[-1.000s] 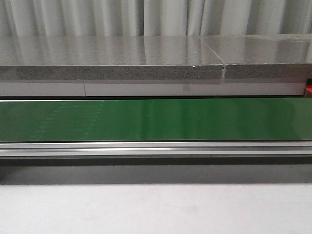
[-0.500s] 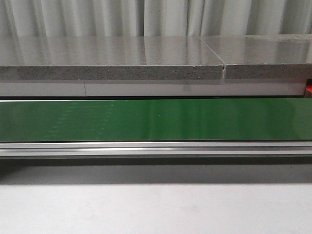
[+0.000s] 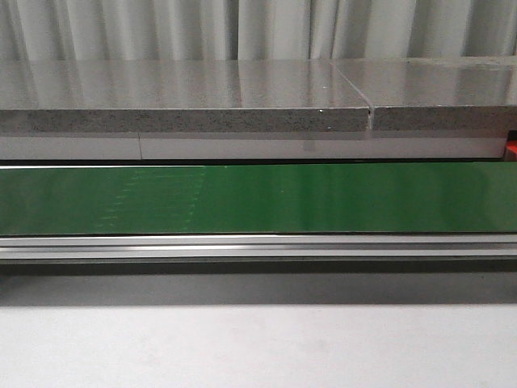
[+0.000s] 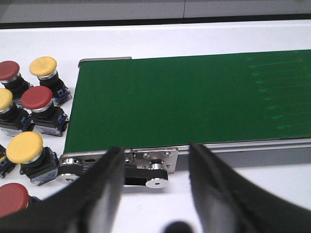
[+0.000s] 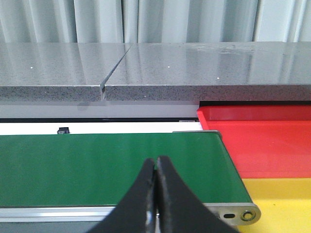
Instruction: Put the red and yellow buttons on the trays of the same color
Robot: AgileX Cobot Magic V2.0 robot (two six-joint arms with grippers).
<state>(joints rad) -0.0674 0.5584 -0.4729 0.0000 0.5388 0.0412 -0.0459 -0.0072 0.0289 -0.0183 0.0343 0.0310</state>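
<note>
Several red and yellow push buttons stand on the white table beside one end of the green conveyor belt (image 4: 194,97): a red button (image 4: 37,98), a yellow button (image 4: 43,67), another yellow button (image 4: 24,147). My left gripper (image 4: 154,158) hangs open just off that belt end, nothing between its fingers. A red tray (image 5: 262,136) and a yellow tray (image 5: 282,204) lie past the other end of the belt (image 5: 107,167). My right gripper (image 5: 156,162) is shut and empty over the belt near the trays. Neither gripper appears in the front view.
A grey stone counter (image 3: 186,101) runs behind the belt (image 3: 258,198), with curtains beyond. An aluminium rail (image 3: 258,245) edges the belt. White table (image 3: 258,347) lies in front. The belt's roller bracket (image 4: 150,167) shows through the gap between the left fingers.
A faint pattern of marks on the green belt has shifted to the right. My left gripper, shut before, has turned and is opening.
</note>
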